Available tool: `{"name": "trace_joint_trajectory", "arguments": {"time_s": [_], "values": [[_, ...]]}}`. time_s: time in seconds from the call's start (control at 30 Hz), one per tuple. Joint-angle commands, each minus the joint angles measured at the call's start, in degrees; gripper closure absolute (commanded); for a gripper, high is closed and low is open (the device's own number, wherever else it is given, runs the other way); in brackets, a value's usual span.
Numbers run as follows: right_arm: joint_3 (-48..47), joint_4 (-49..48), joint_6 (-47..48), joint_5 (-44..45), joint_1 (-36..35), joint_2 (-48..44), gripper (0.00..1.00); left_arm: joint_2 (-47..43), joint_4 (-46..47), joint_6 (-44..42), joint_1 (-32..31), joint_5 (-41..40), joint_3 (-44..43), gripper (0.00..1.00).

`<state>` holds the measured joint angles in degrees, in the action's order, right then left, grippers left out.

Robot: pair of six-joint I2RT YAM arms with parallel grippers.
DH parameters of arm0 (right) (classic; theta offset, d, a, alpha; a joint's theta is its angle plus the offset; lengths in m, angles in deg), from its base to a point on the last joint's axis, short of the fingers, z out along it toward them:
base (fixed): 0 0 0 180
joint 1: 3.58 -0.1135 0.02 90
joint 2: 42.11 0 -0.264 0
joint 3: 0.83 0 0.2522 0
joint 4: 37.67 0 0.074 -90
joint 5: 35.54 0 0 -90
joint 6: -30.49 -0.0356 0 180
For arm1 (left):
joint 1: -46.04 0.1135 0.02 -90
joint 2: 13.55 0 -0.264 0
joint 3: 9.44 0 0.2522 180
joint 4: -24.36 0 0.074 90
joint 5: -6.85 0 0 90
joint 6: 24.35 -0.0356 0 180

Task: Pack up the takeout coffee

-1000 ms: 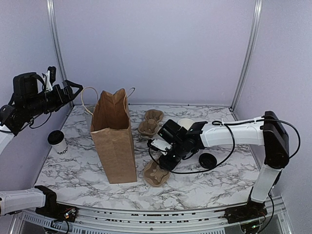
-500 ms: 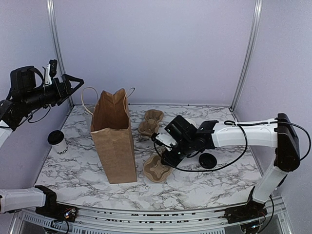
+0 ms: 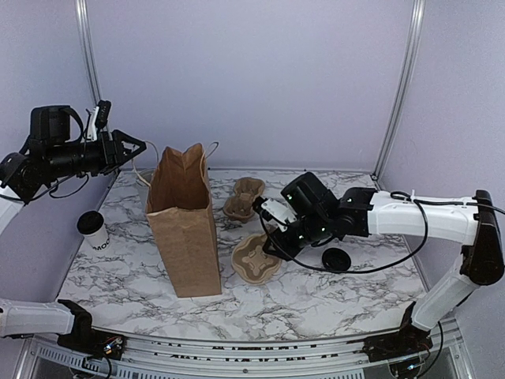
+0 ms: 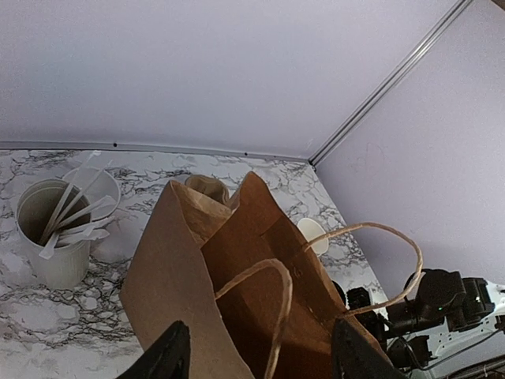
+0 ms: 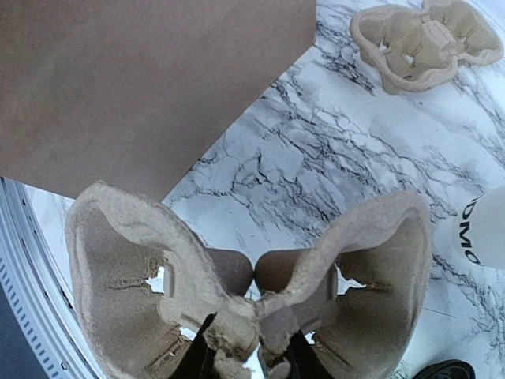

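Top external view, items listed left to right.

1. takeout coffee [image 3: 93, 230]: stood upright on the marble table [image 3: 331, 304] at its far left edge, capped in black, lettering toward the camera. Untouched and outside the bag; long axis vertical.

2. left gripper [image 3: 134, 148]: hung high over the table's left rear, pointing toward the bag's mouth. In the left wrist view its fingers [image 4: 170, 355] stood apart, with one rope handle [image 4: 272, 304] looped between them and touching neither; nothing was gripped. The coffee lay below it, to its left and nearer the front. A utensil holder [image 4: 51, 237] stood just beside the bag, at its rear left.

3. paper bag [image 3: 185, 237]: upright, mouth open, right of the coffee and between it and the other arm.

4. pulp carrier [image 3: 254, 258]: tilted, right of the bag's foot, pinched at its middle ridge by the right gripper [image 3: 278, 237], whose jaws were closed on it, as the right wrist view confirmed. A second carrier [image 3: 245, 197] lay behind it, free.

5. black lid [image 3: 337, 259]: loose, flat on the table, right of the held carrier.

Judgement: the left arm was clearly the nearer to the coffee; the right was occupied and screened off by the bag. A reach for the cup would call for the left gripper to drop and swing leftward, meeting the upright cup from the side or from above.
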<state>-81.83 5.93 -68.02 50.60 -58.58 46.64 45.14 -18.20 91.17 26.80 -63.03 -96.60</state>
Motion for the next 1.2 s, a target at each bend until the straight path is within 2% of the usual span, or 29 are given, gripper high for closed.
{"name": "trace_joint_trajectory", "arguments": {"time_s": [0.0, 0.1, 0.27, 0.3, 0.57, 0.73, 0.93, 1.17], "values": [[-1.63, 0.82, -0.86, 1.82, 0.41, -3.29, 0.79, 1.49, -2.98, -2.42, -1.91, -1.69, -2.27, 0.44], [-1.92, 1.61, -0.55, 2.44, 0.79, -4.81, 0.78, 2.36, -3.36, -3.11, -3.06, -3.29, -3.34, 0.57], [-3.09, 2.09, -0.23, 2.62, 2.23, -7.21, 0.78, 4.88, -3.85, -5.36, -4.97, -5.33, -5.79, 0.96], [-3.34, 2.23, -0.11, 2.58, 2.67, -7.67, 0.78, 5.57, -3.84, -6.03, -5.43, -5.31, -6.51, 1.00], [-6.46, 3.99, 1.44, 1.84, 10.03, -11.84, 0.78, 13.62, -6.72, -13.27, -10.39, -0.54, -16.91, 1.00], [-10.51, 6.53, 3.38, 4.91, 12.52, -14.56, 0.78, 18.28, -8.52, -15.35, -14.54, -0.33, -22.78, 1.00], [-15.15, 8.82, 5.87, 9.56, 15.91, -17.91, 0.76, 21.75, -8.64, -16.61, -18.50, 0.73, -26.23, 1.00], [-21.58, 9.70, 9.47, 11.79, 16.05, -18.63, 0.74, 24.31, -8.99, -18.28, -23.55, 0.53, -29.04, 1.00]]}}
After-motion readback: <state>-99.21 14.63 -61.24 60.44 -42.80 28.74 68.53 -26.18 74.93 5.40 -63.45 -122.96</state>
